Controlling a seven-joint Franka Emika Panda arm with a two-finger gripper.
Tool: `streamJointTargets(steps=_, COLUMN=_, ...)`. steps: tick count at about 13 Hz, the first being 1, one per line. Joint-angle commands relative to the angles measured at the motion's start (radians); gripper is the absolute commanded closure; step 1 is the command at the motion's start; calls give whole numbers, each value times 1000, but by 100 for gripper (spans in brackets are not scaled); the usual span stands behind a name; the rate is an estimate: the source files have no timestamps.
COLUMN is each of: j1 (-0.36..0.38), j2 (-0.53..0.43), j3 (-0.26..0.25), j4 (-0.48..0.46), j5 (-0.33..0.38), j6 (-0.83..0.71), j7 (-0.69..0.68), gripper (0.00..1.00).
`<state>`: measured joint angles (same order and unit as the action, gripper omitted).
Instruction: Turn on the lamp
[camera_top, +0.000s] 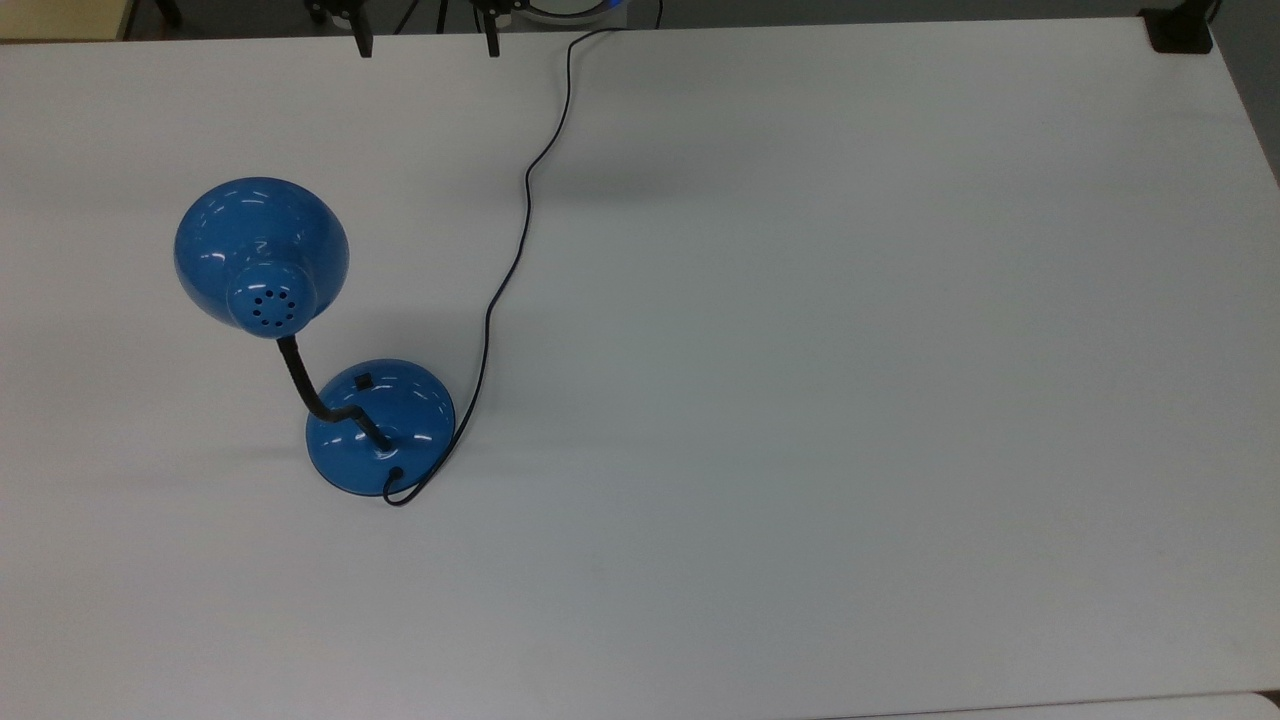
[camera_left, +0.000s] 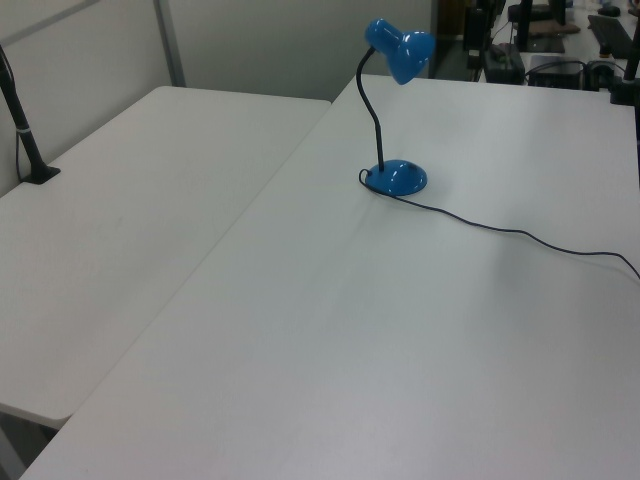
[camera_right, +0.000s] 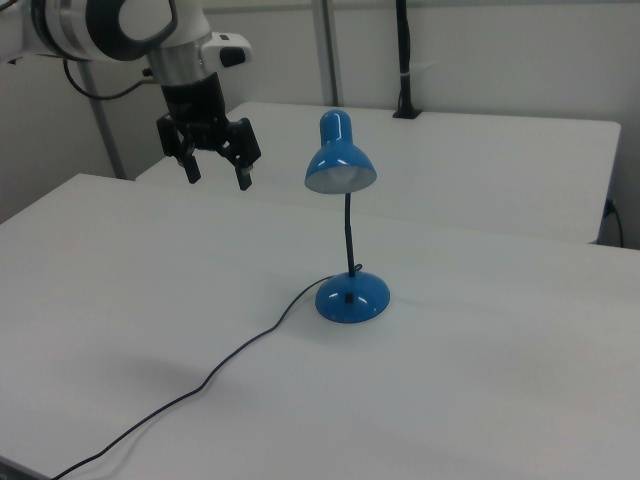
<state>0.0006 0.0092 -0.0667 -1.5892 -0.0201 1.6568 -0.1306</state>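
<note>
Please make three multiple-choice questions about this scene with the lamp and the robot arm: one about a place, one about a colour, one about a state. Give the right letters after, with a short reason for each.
1. In the top view, where does the lamp stand on the table?
A. on the top view's left
B. in the middle
C. on the top view's right

2. What colour is the switch on the lamp's base?
A. white
B. red
C. black

3. How is the gripper in the right view?
A. shut on the cord
B. open, holding nothing
C. pressing the switch

Answers:
1 A, shade and base lie in the top view's left half.
2 C, a small black square sits on the blue dome.
3 B, its fingers are spread, in the air, apart from the lamp.
</note>
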Motion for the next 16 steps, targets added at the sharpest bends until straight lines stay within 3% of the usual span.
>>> streamJointTargets(steps=1, j1=12, j2=-18, j3=-8, j4=-17, j5=-9, j6=2, j7=26, gripper=0)
streamJointTargets(steps=16, j1=9, j2=-21, j3=-5, j4=-20, j5=-9, j6=-28, j7=25, gripper=0)
